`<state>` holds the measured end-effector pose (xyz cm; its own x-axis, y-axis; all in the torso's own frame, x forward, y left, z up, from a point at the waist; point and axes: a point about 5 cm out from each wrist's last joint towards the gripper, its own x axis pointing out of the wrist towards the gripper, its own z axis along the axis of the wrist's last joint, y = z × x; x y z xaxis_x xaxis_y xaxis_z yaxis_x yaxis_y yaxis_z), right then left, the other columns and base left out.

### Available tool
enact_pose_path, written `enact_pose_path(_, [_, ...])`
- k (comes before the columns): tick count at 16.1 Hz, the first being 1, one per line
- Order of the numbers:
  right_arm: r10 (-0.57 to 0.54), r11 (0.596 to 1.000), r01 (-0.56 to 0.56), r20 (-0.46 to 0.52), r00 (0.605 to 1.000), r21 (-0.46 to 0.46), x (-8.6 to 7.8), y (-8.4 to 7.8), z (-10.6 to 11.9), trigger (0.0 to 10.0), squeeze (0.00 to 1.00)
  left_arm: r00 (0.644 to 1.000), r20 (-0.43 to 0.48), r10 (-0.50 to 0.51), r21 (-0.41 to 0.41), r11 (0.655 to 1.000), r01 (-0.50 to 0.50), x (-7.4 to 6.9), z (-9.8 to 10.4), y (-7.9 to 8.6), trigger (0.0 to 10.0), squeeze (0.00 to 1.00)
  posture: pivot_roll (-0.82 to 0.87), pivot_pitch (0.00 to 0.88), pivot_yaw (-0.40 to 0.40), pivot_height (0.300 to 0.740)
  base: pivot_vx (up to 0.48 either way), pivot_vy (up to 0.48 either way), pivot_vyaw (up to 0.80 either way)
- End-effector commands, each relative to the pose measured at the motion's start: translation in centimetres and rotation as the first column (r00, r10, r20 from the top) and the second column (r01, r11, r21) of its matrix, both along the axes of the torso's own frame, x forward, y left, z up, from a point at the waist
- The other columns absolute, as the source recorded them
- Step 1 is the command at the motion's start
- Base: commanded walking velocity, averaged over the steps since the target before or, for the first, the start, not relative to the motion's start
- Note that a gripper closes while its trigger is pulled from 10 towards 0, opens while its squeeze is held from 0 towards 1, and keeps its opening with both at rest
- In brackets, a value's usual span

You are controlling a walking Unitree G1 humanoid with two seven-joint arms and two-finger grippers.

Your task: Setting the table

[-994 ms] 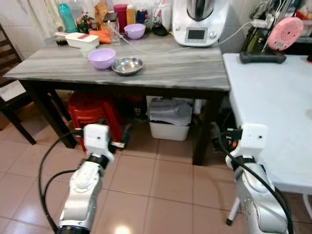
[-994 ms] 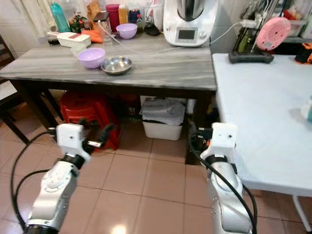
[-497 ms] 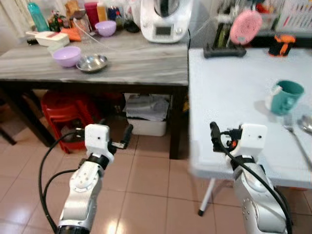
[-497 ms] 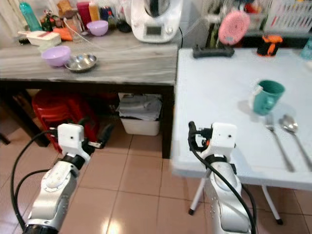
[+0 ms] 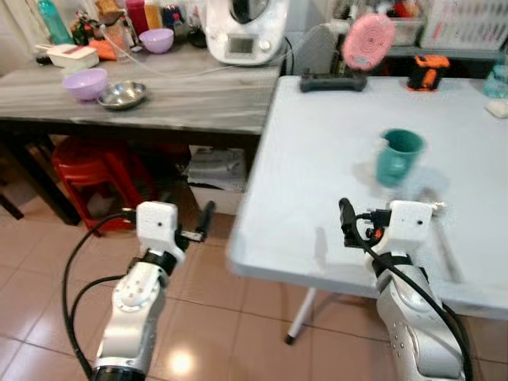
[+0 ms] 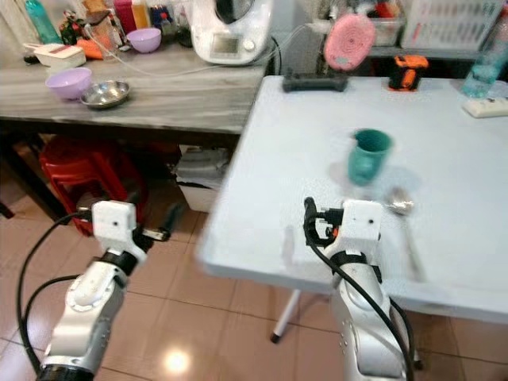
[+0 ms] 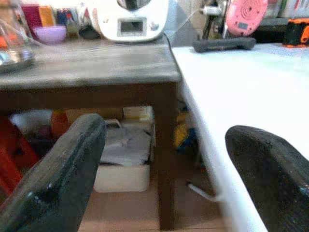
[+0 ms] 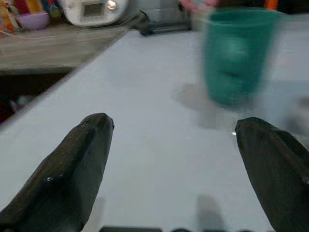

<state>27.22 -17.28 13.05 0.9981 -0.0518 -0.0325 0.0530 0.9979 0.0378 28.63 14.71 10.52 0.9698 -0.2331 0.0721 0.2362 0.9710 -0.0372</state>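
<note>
We stand at the near edge of the pale blue folding table (image 5: pixel 317 159); we judge the step in hand to be the approach, nothing yet grasped; the head views are blurred. Our right gripper (image 8: pixel 178 159) hovers low over the tabletop, its two black fingers spread wide with nothing between them; our left gripper (image 7: pixel 159 183) hangs over the tiled floor beside the table's near corner, likewise wide open and empty.

The teal plastic cup (image 5: pixel 397 155) stands upright, mouth up, near the middle of the table, ahead of the right gripper and apart from it. Just beside the cup, towards our right, lies a metal spoon (image 6: pixel 405 226); its long axis runs from far to near, bowl at the far end by the cup, handle towards us; too smeared to say more.

Next move, as we judge it: reach the right gripper forward to the cup or spoon and close on it; the spoon lies flat, so a low pinch across the handle would be needed.
</note>
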Motion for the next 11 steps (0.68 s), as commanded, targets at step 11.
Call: enact_pose_path(11, [-0.081, 0.995, 0.075, -0.092, 0.992, -0.069, 1.0, -1.6, -0.7, 10.0, 0.00, 0.965, -0.045, -0.259, -0.008, 0.966, 0.259, -1.0, -0.8, -1.2, 10.0, 0.00, -0.15, 0.056, 0.076, 0.740, 0.000, 0.000, 0.00])
